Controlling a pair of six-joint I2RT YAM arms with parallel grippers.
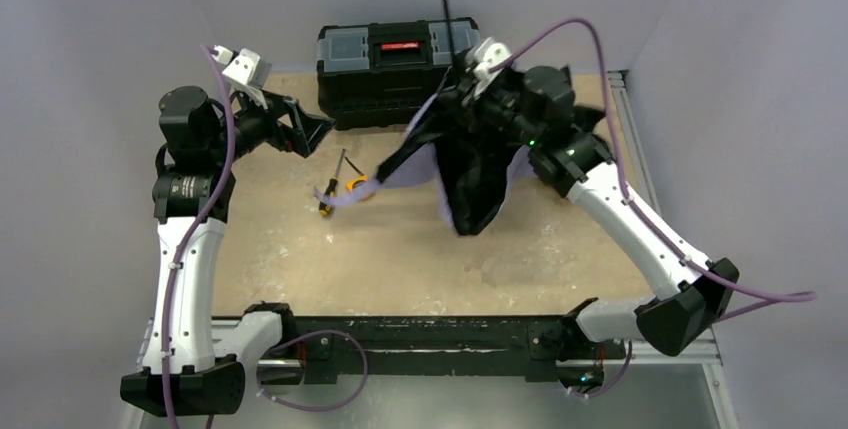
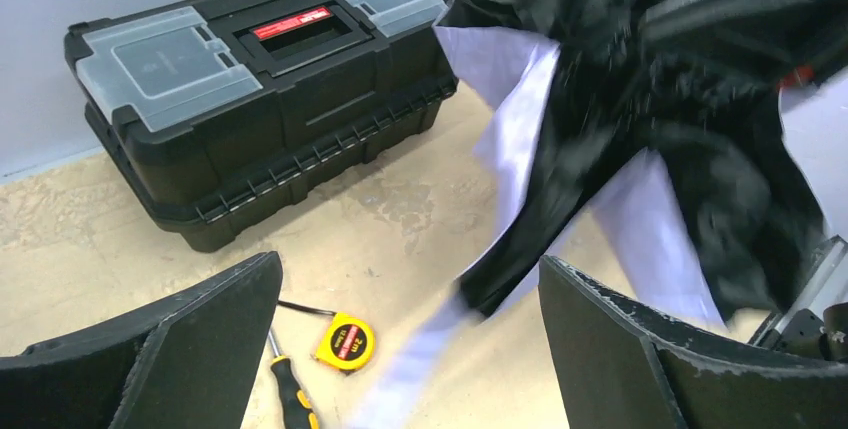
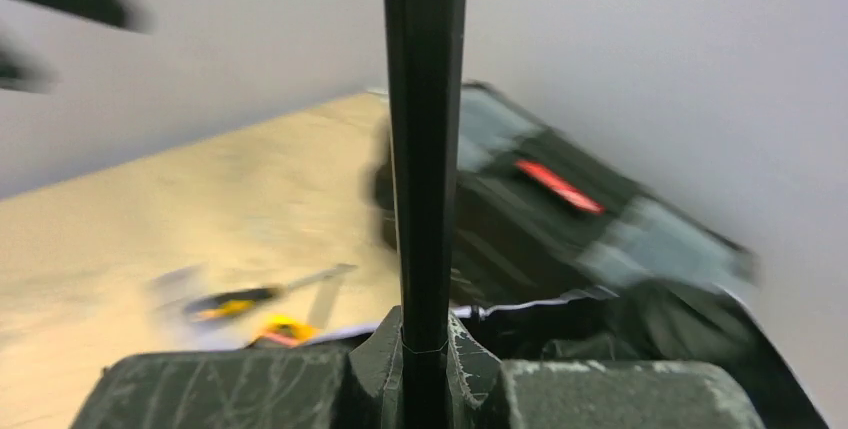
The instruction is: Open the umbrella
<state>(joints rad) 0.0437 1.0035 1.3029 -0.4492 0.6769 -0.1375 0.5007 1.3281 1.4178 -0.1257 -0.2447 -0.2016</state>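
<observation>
Clamping the thin black metal shaft [image 3: 424, 149] of the lavender-white, black-lined umbrella [image 1: 470, 184], right gripper [image 3: 425, 347] pinched tight (left gripper [image 2: 408, 279] gaping, empty)

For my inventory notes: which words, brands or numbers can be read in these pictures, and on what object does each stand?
Little text reads clearly.
Toolbox, red label: print too small.
Yellow tape measure: marking reads "2m".
Left arm label: too small.

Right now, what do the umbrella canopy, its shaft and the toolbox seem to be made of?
Umbrella canopy: thin fabric, matte black inside, pale lavender outside; it hangs in limp folds. Shaft: probably metal, dark, smooth; thin and straight. Toolbox: moulded black plastic, slight sheen, ribbed rim, translucent compartment lids.
</observation>
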